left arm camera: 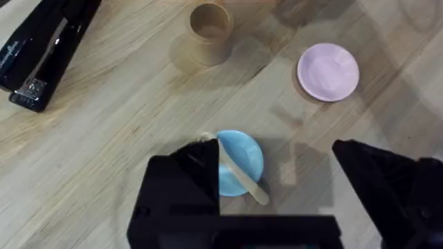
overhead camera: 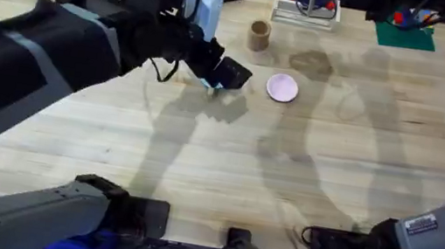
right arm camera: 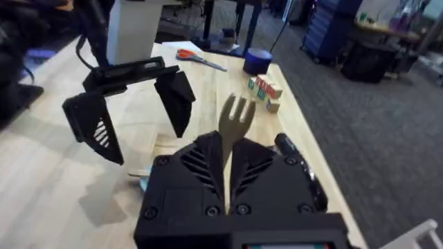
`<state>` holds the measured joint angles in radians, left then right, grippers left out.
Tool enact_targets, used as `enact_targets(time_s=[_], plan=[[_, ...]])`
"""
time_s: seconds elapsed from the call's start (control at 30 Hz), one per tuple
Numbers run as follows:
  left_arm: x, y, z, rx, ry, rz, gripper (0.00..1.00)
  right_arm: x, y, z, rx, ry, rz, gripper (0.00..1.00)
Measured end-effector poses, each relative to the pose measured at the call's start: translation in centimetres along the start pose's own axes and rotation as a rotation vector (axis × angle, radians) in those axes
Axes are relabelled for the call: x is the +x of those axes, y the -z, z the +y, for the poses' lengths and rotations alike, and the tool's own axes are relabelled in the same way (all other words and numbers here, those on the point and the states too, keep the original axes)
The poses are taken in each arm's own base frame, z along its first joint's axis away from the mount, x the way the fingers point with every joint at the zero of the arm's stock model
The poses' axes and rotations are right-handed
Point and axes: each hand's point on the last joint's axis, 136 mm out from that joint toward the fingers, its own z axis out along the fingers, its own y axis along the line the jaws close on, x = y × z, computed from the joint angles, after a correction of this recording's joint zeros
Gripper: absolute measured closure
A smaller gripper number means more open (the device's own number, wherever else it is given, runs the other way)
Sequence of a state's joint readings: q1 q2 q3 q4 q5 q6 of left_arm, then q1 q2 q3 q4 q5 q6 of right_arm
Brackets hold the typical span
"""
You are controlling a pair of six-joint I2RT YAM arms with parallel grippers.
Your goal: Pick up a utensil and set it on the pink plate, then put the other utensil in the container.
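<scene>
Hovering spread above the spoon (left arm camera: pixel 239 173) on the blue plate (left arm camera: pixel 242 160), the left gripper (left arm camera: pixel 277 197) is starting; the right gripper (right arm camera: pixel 227 162) is apparently pinching the fork (right arm camera: pixel 234 121); the pink plate (left arm camera: pixel 328 71) is sitting bare.

The left arm reaches far forward across the table, its black two-finger gripper (left arm camera: pixel 277 180) pointing down with fingers spread wide, while the right arm's black gripper (right arm camera: pixel 228 155) is raised high above the table, fingers closed together.

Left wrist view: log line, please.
left gripper open over spoon; spoon across blue plate; right gripper holds fork; pink plate bare
</scene>
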<state>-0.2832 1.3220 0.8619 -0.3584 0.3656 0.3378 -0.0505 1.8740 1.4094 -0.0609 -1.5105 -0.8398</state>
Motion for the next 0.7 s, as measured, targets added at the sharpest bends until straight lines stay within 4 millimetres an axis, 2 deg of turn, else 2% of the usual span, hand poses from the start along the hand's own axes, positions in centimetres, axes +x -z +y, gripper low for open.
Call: enact_targets(time_s=[0.27,0.7], plan=[[0.0,0.0,0.0,0.0,0.0,0.0,0.008,-0.6,-1.7,0.1,-0.04,0.122,-0.017,0.97],[0.0,0.0,0.0,0.0,0.0,0.0,0.008,1.6,-3.6,0.0,-0.071,0.149,-0.021,0.97]])
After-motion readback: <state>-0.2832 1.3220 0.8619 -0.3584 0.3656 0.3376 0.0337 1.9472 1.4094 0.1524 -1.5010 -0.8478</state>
